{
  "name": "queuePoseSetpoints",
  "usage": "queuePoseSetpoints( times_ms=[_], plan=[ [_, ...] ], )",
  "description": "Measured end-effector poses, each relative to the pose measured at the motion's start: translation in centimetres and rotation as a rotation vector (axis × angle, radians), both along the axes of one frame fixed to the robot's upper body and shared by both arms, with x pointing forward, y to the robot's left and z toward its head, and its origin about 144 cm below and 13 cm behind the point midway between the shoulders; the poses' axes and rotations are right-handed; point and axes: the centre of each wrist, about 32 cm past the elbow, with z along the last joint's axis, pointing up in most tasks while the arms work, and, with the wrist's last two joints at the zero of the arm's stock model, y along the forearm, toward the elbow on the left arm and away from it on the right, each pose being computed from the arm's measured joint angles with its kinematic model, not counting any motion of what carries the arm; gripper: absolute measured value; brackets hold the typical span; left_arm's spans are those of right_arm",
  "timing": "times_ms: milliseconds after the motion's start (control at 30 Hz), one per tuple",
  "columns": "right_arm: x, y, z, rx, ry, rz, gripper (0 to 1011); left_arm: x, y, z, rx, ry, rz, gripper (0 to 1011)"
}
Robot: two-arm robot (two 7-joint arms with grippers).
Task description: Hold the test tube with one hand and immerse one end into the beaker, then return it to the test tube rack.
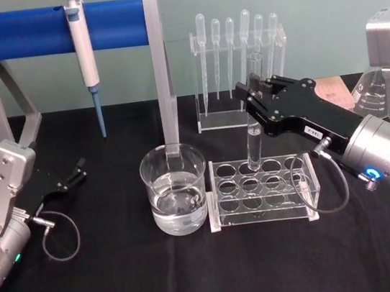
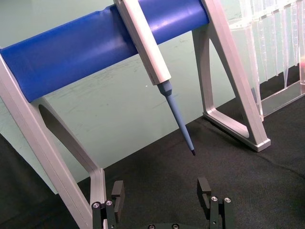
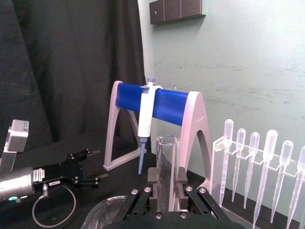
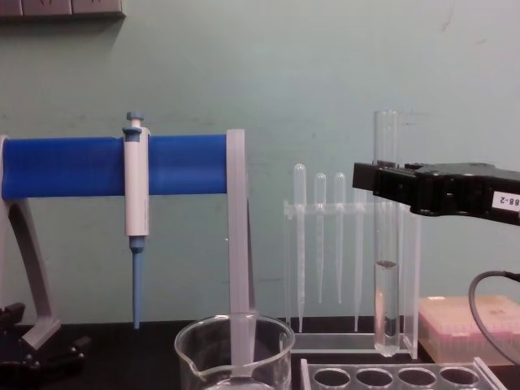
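- The right gripper (image 1: 251, 107) had its jaws clamped on the upright test tube (image 1: 254, 148).
- The tube's bottom hung at the test tube rack (image 1: 262, 213) back row, with the beaker (image 1: 176, 192) at the rack's 9 o'clock.
- The left gripper (image 1: 77, 172) rested with jaws apart, empty.

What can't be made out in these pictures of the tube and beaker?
Lower part of the test tube, right wrist view: hidden behind the right claw gripping it.
Base of the beaker, chest view: cut off by the bottom edge.
Underside of the test tube rack, chest view: same edge.
Writing on the claw's label, head view: too small.
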Motion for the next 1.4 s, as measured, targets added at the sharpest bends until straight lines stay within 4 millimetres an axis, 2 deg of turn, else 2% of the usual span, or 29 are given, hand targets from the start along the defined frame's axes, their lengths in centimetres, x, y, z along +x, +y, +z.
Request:
queuePoseSetpoints(
  times_ms=[1400],
  plan=[
    [0.01, 0.02, -0.07, -0.002, 0.002, 0.003, 225, 0.00, 0.00, 0.00, 0.000, 0.000, 0.000, 1000]
  ],
)
